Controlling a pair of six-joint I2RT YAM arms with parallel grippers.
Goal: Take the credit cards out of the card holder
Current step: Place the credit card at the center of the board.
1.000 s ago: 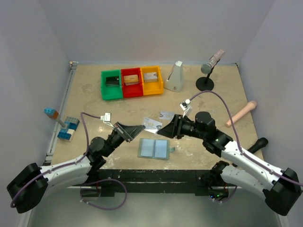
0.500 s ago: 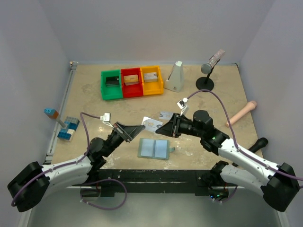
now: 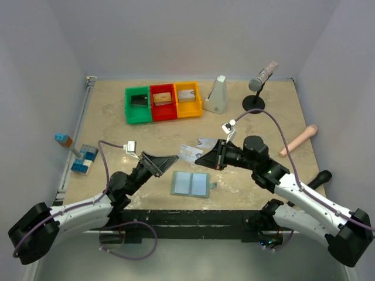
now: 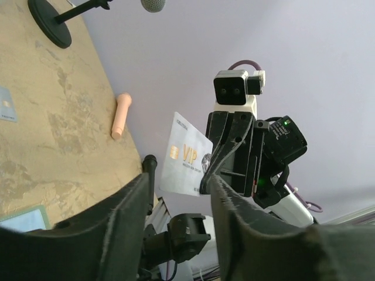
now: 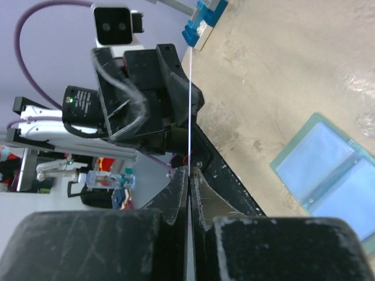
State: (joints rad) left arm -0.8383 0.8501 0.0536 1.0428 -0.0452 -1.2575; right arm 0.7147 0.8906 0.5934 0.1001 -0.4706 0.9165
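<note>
The card holder point(image 3: 191, 184) lies open on the table, pale blue pockets up, and shows in the right wrist view as the card holder point(image 5: 328, 175). Above and behind it, a silver-grey credit card point(image 3: 188, 153) hangs in the air between the two grippers. My right gripper point(image 3: 200, 158) is shut on its right edge. In the right wrist view the card point(image 5: 189, 117) is a thin edge-on line rising from the shut gripper point(image 5: 188, 175). My left gripper point(image 3: 174, 158) stands open beside the card. The left wrist view shows the card point(image 4: 184, 155) beyond the open gripper point(image 4: 179, 199).
Another pale card point(image 3: 208, 142) lies on the table behind the grippers. Green point(image 3: 139, 105), red point(image 3: 163, 102) and yellow point(image 3: 187, 99) bins stand at the back. A white wedge point(image 3: 216, 95), a microphone stand point(image 3: 254, 102) and a beige cylinder point(image 3: 299, 140) are at the right, blue bricks point(image 3: 85, 159) at the left.
The right gripper has shut on the silver-grey card. The left gripper, which held it, has opened and let go.
</note>
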